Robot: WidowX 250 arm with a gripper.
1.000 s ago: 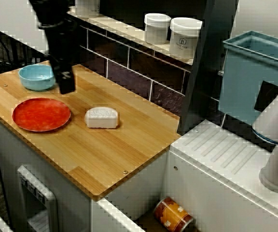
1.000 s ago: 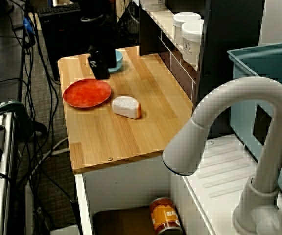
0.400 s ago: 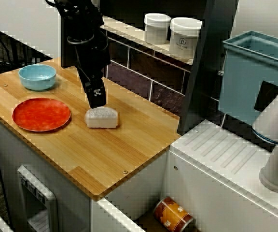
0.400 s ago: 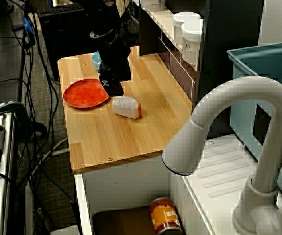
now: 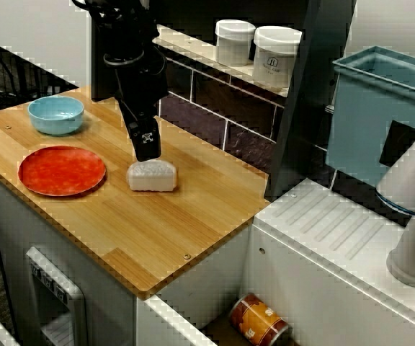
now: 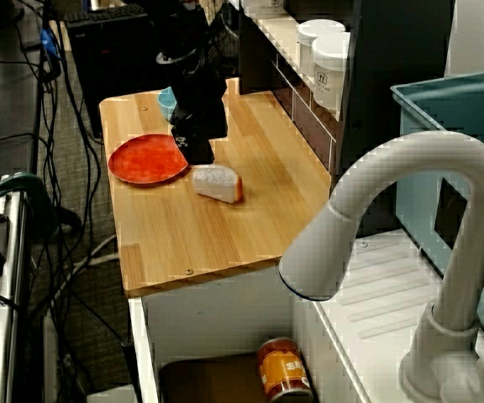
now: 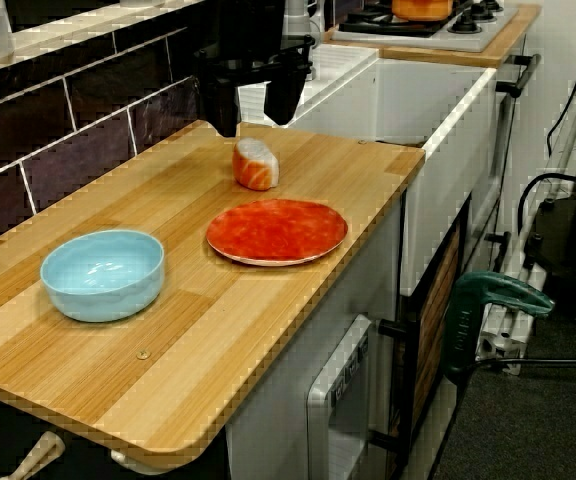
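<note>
The robot's fingers [image 7: 286, 95] are hanging spread wide, holding nothing, just above the white and orange sponge [image 5: 151, 175]. The sponge is lying on the wooden worktop [image 5: 193, 223], just beside the red plate [image 5: 61, 170], with the blue bowl [image 5: 55, 115] sitting farther off.

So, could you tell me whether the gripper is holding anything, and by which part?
Nothing is held: the gripper is open just above the white and orange block, which lies on the wooden counter.
</note>
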